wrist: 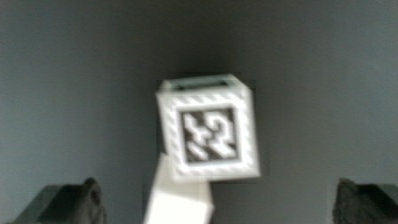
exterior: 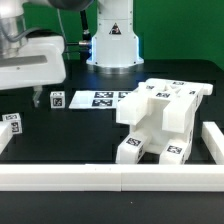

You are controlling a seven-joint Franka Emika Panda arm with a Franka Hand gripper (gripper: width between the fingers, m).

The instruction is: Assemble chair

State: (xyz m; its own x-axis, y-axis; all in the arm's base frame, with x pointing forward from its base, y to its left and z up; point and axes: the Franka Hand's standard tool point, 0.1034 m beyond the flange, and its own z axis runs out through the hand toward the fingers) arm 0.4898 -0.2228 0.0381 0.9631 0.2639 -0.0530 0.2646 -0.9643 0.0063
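One blocky, matte white plastic chair assembly (exterior: 160,115), with black-and-white square tags, stands on the dark surface (exterior: 90,130) at the exterior view's right. A small oblong tagged chair part (wrist: 210,130) stands far left, just beside the pincer (wrist: 217,205), whose fingers (wrist: 71,205) are spread wide, gripping nothing.

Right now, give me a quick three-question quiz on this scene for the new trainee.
1. True or false: the gripper is shut on a chair part.
2. The part-built chair stands toward: A) the exterior view's left; B) the exterior view's right; C) inside the gripper's hold.
3. Fill in: the wrist view centres on a small white part carrying a black-and-white ____.
Key: 1 false, it is open and holds nothing. 2 B. 3 tag.
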